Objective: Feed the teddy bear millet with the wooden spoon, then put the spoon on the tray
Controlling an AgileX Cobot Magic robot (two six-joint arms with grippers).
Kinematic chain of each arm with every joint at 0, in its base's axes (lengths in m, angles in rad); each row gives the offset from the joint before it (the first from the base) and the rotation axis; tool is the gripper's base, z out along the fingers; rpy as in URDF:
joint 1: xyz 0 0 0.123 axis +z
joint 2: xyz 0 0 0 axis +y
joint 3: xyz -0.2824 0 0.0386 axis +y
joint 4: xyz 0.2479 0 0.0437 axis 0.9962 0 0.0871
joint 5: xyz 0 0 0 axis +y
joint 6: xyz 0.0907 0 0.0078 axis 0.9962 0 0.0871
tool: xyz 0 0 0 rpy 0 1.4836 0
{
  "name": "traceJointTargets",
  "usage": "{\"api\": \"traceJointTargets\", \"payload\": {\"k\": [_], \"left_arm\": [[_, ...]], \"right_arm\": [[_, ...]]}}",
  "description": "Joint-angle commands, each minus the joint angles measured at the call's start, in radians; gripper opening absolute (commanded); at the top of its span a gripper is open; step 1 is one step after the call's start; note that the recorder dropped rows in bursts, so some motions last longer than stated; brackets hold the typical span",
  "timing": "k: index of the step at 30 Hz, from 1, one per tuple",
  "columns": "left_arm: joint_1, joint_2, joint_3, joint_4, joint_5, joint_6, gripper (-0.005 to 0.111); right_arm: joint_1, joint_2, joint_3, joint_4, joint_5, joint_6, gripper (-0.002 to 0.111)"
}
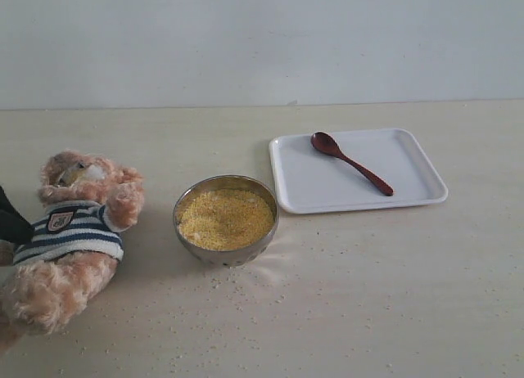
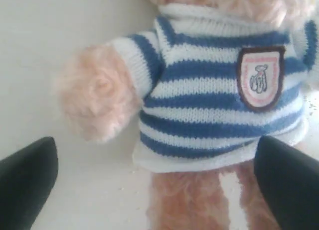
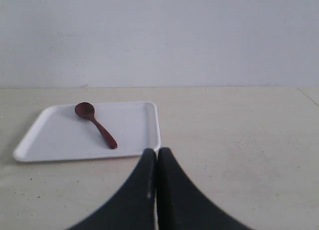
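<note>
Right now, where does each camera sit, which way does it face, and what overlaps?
Exterior: off the arms, looking down across the table at teddy bear, millet, and wooden spoon on tray; a sliver of left arm shows.
Left wrist: close over the bear's striped shirt; open left gripper shows.
Right wrist: low over the table, facing tray and wall; shut right gripper shows.
Shared: exterior and right wrist both show spoon on tray.
</note>
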Motion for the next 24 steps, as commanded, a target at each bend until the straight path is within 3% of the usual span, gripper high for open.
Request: {"api": "traceJointTargets", "payload": {"k": [1, 11, 13, 20, 24], "left_arm": [[0.031, -0.103, -0.009, -0.005, 0.012, -0.042, 0.107], [0.047, -0.327, 0.04, -0.043, 0.073, -0.093, 0.103], [0.047, -0.347, 0.066, -0.058, 0.073, -0.091, 0.092], [0.047, -0.411, 0.115, -0.067, 0.08, -0.036, 0.035], [0.047, -0.468, 0.117, -0.07, 0.094, -0.034, 0.012]], "right_arm": [[-0.003, -0.004, 0.005, 0.003, -0.007, -0.001, 0.0], [-0.003, -0.004, 0.005, 0.003, -0.007, -0.001, 0.0], [-0.003, -0.004, 0.005, 0.003, -0.007, -0.001, 0.0], [-0.003, -0.004, 0.005, 0.003, -0.007, -0.001, 0.0], [-0.003, -0.004, 0.005, 0.003, -0.007, -0.001, 0.0]]}}
